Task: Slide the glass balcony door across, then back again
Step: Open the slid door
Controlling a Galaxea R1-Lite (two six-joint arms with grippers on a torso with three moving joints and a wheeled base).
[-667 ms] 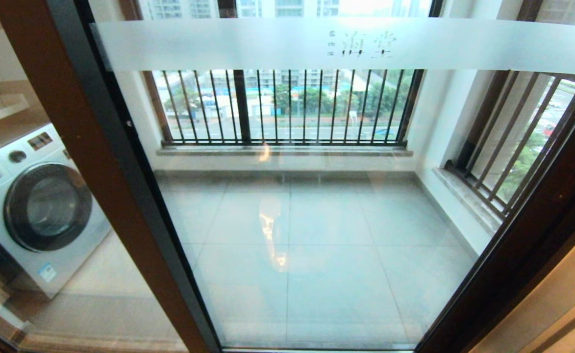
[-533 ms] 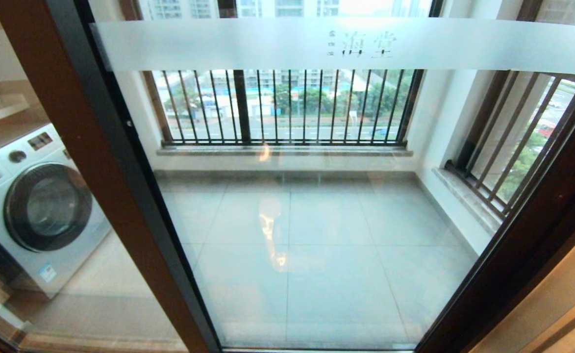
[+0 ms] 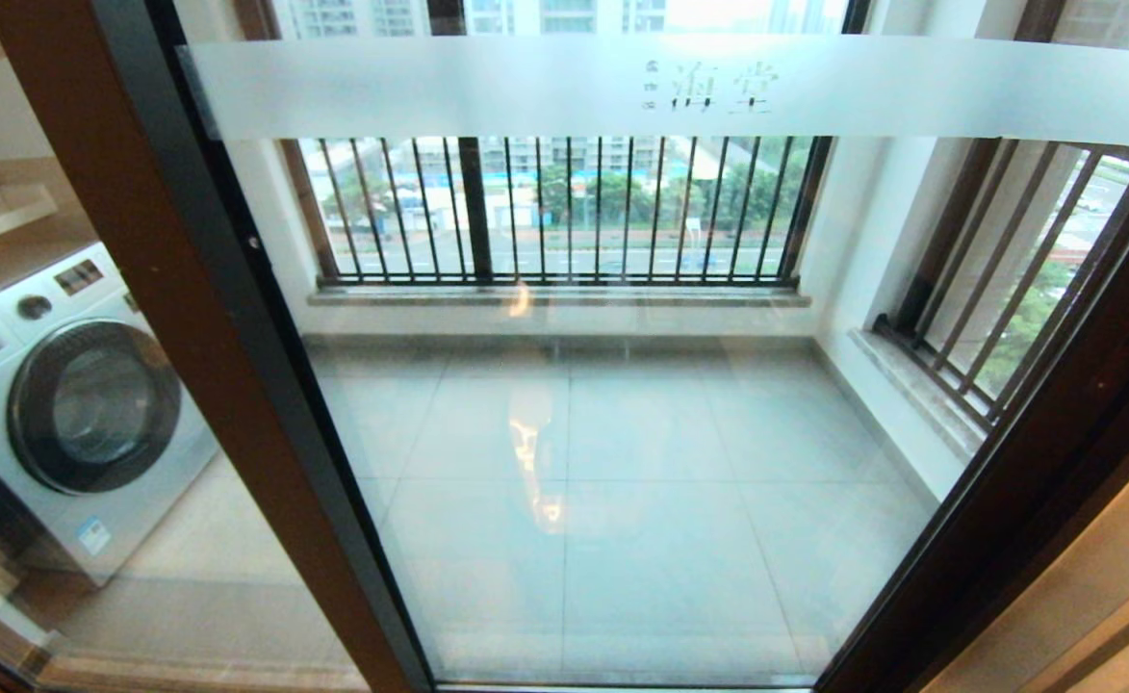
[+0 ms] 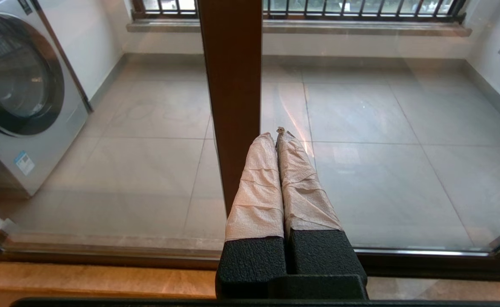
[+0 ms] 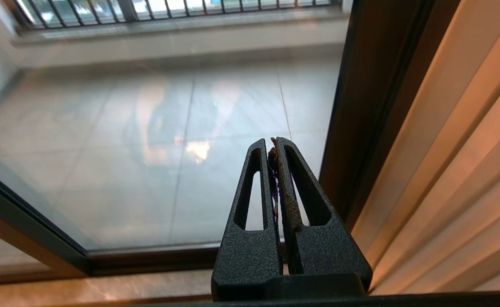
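Glass door fills the head view, frosted band across the top, brown frame on the left edge and dark frame on the right meeting the jamb. Looks fully shut across the opening. Nothing shifted against the head views of a moment ago: same frame lines, same reflections, so no slide begun. Probably the very start of the task, with both strokes yet to do.

Left gripper low in front of the brown frame, taped fingers pressed together, holding nothing, apart from the glass as far as can be told. Right gripper low near the dark right frame, black fingers also closed on nothing. Neither seen from the head.

Beyond the glass: tiled floor, black railings, washer behind the left pane. Handle slot not made out.
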